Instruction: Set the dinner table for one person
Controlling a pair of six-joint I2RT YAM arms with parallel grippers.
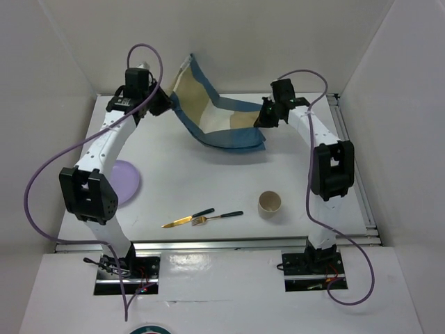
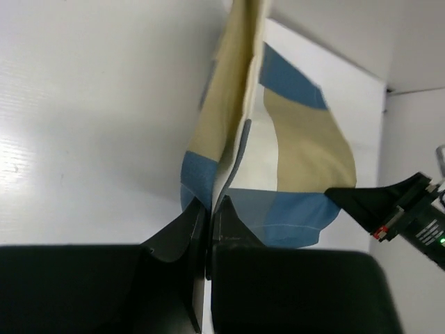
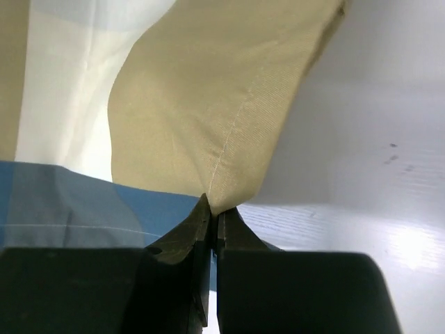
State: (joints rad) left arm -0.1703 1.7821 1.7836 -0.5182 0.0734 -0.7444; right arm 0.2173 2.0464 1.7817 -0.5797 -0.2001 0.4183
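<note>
A blue-and-tan cloth placemat (image 1: 212, 111) hangs between my two grippers above the far part of the white dinner table (image 1: 208, 181), sagging in the middle. My left gripper (image 1: 165, 102) is shut on its left corner; in the left wrist view the cloth (image 2: 278, 139) rises from the closed jaws of that gripper (image 2: 208, 209). My right gripper (image 1: 263, 118) is shut on its right edge; in the right wrist view the tan cloth (image 3: 208, 104) rises from the closed jaws of that gripper (image 3: 213, 205). A lilac plate (image 1: 125, 182), knife (image 1: 188, 218), fork (image 1: 217, 217) and paper cup (image 1: 270, 203) lie on the table.
White walls enclose the table on three sides. A metal rail (image 1: 222, 243) runs along the near edge by the arm bases. Purple cables (image 1: 42, 174) loop off both arms. My right gripper's tip shows in the left wrist view (image 2: 396, 209).
</note>
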